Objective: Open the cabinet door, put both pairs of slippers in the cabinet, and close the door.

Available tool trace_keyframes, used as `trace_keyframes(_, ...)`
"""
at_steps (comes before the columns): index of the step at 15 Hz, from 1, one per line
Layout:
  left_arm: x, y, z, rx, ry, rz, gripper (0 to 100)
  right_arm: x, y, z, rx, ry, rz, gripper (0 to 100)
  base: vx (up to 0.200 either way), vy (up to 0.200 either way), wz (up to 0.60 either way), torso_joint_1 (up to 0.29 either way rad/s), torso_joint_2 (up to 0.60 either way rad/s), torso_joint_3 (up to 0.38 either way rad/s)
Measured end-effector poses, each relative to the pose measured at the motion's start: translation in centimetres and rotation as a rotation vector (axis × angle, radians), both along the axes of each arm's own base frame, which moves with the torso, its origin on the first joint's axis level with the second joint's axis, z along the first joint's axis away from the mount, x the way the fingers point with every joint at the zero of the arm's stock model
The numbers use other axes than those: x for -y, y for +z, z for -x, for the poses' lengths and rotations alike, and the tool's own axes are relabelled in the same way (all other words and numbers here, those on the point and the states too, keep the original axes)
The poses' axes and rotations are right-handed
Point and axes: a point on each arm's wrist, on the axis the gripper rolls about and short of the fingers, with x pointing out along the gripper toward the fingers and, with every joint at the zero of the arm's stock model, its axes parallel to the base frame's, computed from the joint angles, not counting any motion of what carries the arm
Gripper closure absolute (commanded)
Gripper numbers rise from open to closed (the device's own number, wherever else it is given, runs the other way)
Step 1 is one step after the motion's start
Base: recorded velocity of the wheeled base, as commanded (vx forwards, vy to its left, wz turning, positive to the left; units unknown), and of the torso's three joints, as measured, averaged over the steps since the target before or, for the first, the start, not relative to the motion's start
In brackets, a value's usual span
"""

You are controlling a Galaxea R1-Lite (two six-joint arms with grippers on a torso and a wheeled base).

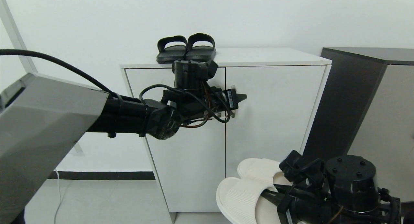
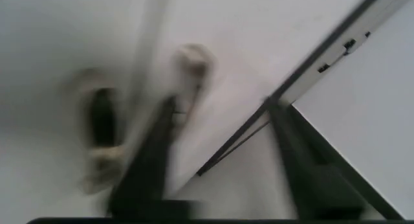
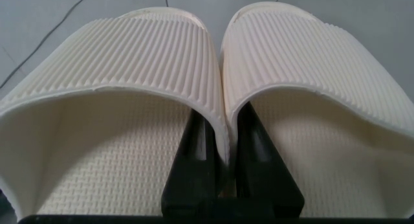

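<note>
A white two-door cabinet (image 1: 275, 120) stands against the wall with both doors closed. A black pair of slippers (image 1: 186, 49) rests on its top at the left. My left gripper (image 1: 241, 97) is at the small handles (image 1: 233, 88) by the centre seam. In the blurred left wrist view its fingers (image 2: 149, 166) look spread, open, with a handle (image 2: 192, 59) just ahead. My right gripper (image 1: 275, 195) is low in front of the right door, shut on the white slippers (image 1: 245, 191). Its fingers (image 3: 194, 159) pinch the touching inner walls of the ribbed pair (image 3: 149, 62).
A tall dark grey cabinet (image 1: 355, 104) stands close to the right of the white one. Light floor (image 1: 106, 198) lies open to the left, with a thin cable (image 1: 58, 191) near the wall and a black skirting strip (image 1: 103, 175).
</note>
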Motion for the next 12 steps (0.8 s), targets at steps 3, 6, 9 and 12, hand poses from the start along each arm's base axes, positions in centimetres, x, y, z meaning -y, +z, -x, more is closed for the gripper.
trace_keyframes(3, -0.2, -0.4, 0.6, -0.015, -0.006, -0.01, 100, -0.1, -0.1, 0.3, -0.011, 0.042, -0.011, 100, 0.0, 0.0, 0.0, 0.0, 0.0, 0.0)
trace_keyframes(6, -0.7, -0.5, 1.9, -0.031, -0.02, -0.013, 100, 0.0, -0.2, 0.8, -0.002, 0.087, -0.032, 100, 0.0, 0.0, 0.0, 0.0, 0.0, 0.0)
trace_keyframes(9, -0.8, 0.0, 4.2, -0.046, -0.052, 0.019, 100, 0.2, -0.5, 1.2, 0.015, 0.118, -0.022, 100, 0.0, 0.0, 0.0, 0.0, 0.0, 0.0)
trace_keyframes(12, -1.3, 0.4, 6.4, -0.038, -0.076, 0.026, 100, 0.3, -0.7, 1.4, 0.012, 0.123, -0.013, 100, 0.0, 0.0, 0.0, 0.0, 0.0, 0.0)
